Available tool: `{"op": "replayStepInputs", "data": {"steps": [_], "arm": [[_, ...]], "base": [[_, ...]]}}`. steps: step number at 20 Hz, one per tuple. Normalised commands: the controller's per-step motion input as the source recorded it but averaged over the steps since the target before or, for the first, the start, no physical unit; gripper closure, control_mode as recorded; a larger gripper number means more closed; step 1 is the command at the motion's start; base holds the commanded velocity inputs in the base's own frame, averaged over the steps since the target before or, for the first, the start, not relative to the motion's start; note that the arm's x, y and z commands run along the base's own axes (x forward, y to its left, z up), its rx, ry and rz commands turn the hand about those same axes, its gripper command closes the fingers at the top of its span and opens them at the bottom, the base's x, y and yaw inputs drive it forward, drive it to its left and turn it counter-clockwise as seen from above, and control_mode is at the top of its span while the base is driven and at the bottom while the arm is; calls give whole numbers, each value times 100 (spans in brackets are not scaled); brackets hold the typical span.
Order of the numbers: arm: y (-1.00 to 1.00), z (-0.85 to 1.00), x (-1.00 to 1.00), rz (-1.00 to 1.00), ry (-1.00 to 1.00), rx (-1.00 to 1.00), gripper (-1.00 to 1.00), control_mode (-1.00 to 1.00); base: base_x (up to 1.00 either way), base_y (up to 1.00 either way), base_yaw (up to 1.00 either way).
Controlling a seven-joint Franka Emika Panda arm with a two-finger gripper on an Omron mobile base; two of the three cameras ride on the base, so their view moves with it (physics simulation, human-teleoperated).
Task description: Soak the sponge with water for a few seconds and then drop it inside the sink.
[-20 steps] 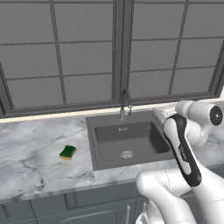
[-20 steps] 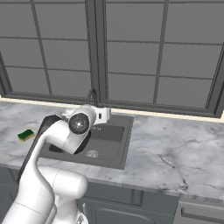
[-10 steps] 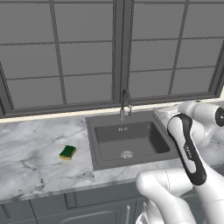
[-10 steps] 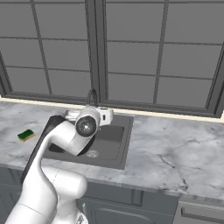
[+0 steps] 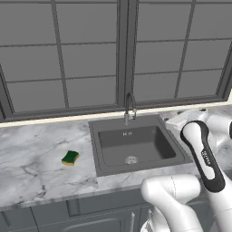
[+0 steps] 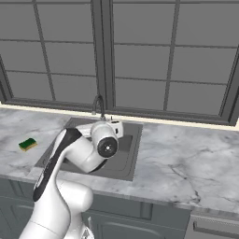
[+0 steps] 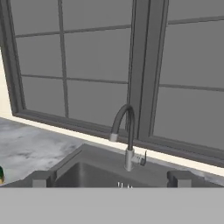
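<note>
The sponge is lying flat on the counter, green side up. It is sitting at about nine o'clock from the sink, apart from the rim and not touching it. In the right base view the sponge is showing far off at nine o'clock from the arm. In the hand view a tiny bit of green is peeking in at the left edge, low down, and that is likely the sponge too.

Nothing is holding the sponge. It is looking dry, and nobody is lifting it yet.

The sink is sitting empty, with its round drain showing. The tap is standing at twelve o'clock from the basin. No water is running from it in any picture, so the tap is looking turned off.

The gripper is hanging over the right side of the sink, and it is looking at the tap and the window. Its two finger tips are standing far apart at the bottom of the hand view, so the jaws are wide open. There is nothing between them.

So the job is looking like it is just starting. I am thinking these steps are left: turning on the water, picking up the sponge, holding it under the stream for a bit, and then dropping it in the sink.
</note>
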Motion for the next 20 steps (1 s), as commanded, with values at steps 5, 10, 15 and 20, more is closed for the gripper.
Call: {"op": "replayStepInputs", "data": {"steps": [5,10,15,20], "arm": [[0,-14,12,15,-3,0,-100,-100],[0,-2,31,5,0,0,-100,-100],[0,-1,28,0,0,0,-100,-100],[0,-15,32,0,0,0,-100,-100]], "base": [[0,0,0],[0,0,0],[0,0,0],[0,0,0]]}}
